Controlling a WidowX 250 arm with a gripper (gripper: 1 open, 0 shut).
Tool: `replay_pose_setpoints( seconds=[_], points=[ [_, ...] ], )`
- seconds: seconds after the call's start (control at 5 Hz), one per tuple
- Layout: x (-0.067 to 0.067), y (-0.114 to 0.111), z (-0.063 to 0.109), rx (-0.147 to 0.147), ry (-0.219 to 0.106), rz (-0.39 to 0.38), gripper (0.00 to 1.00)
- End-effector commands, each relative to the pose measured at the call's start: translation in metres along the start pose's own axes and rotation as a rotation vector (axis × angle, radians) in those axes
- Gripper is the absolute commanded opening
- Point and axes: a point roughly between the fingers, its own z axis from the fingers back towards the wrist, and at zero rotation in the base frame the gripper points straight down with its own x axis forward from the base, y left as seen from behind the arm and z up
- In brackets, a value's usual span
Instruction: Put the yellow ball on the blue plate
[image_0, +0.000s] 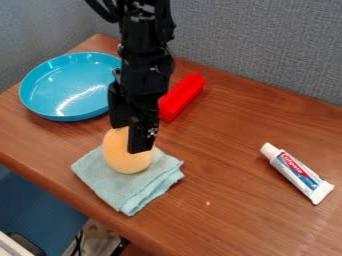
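Our tool (136, 133), jaws apart, straddles the yellow ball (126, 152) directly below on the teal cloth (130, 176). Risk: ball rolls off-center as we close, missing blue plate (67, 88).

Matt, smooth yellow ball (124, 153) on soft teal cloth (130, 178); left of it, glossy plastic blue plate (67, 87); wooden table (241, 130) beneath
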Motion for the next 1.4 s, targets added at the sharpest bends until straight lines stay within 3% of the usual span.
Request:
replay_pose_setpoints(
  seconds=[0.0, 1.2],
  points=[
    [-0.004, 0.006, 0.009, 0.044, -0.034, -0.007, 1.00],
    [-0.006, 0.008, -0.004, 0.074, -0.032, -0.088, 1.00]
  ],
)
